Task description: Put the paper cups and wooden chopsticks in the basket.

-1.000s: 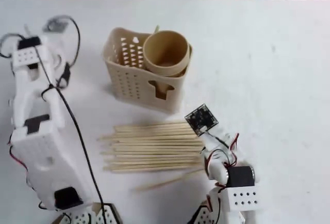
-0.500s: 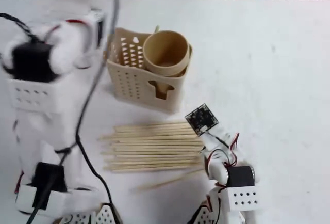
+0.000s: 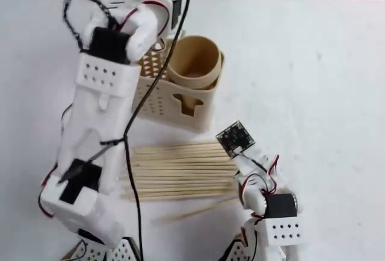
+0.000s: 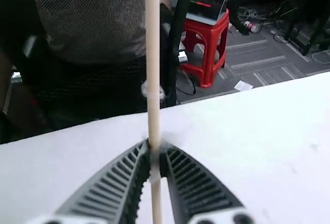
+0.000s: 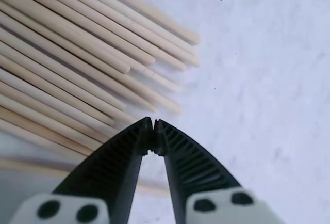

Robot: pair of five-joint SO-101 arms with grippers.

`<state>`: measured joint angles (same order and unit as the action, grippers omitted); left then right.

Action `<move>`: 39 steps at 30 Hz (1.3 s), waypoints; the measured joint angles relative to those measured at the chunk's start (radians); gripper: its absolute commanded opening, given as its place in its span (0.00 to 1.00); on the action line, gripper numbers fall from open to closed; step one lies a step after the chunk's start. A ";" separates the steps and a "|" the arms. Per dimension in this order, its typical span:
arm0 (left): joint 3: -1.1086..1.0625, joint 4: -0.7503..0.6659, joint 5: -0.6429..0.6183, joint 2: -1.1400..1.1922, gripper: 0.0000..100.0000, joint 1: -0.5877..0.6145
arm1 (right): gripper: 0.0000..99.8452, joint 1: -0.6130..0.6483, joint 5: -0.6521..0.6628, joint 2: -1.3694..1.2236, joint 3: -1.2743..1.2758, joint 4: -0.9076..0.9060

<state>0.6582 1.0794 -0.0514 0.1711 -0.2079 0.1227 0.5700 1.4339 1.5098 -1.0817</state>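
The left pincer (image 4: pixel 154 150) is clenched on a single chopstick (image 4: pixel 152 64). The ribbed jaws press on it from both sides, and most of the stick juts out past the tips. Beyond it lie the far edge of the bench (image 4: pixel 268 126), a mesh-backed chair (image 4: pixel 93 33) and a red stool (image 4: pixel 206 43) on the floor. In the high view the left arm (image 3: pixel 99 110) runs from the near left corner toward the far edge. It crosses over the left part of the basket (image 3: pixel 180 107), and its end sits above the basket's far left corner.

The right pincer (image 5: pixel 153 124) is clenched with nothing between its jaws, the tips meeting. It sits at the right-hand ends of the bundle of chopsticks (image 5: pixel 77 53), just over the nearest sticks. From above, the right arm (image 3: pixel 267 204) stands near the front edge, right of centre, with its wrist camera board (image 3: pixel 234 138) over the bundle's right end.

The bundle of chopsticks (image 3: pixel 180 171) lies flat on the bench (image 3: pixel 313 80), the sticks running left to right, just near of the basket. A stray chopstick (image 3: pixel 192 211) lies askew on the near side of the bundle. The paper cups (image 3: pixel 195 59), seemingly nested, stand upright in the basket's right half.
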 measured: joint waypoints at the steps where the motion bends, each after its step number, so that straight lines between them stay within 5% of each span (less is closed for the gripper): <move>1: -0.002 0.000 0.000 0.009 0.02 0.000 | 0.02 0.000 0.000 0.000 0.000 0.000; 30: 0.000 0.245 0.028 0.006 0.07 0.055 | 0.02 0.000 0.000 0.000 0.000 0.003; 39: 0.000 0.462 0.068 -0.199 0.07 0.164 | 0.02 0.000 0.000 0.000 0.000 0.009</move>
<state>0.6582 1.5413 0.0161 -0.0284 -0.0437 0.1227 0.5700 1.4339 1.5098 -1.0725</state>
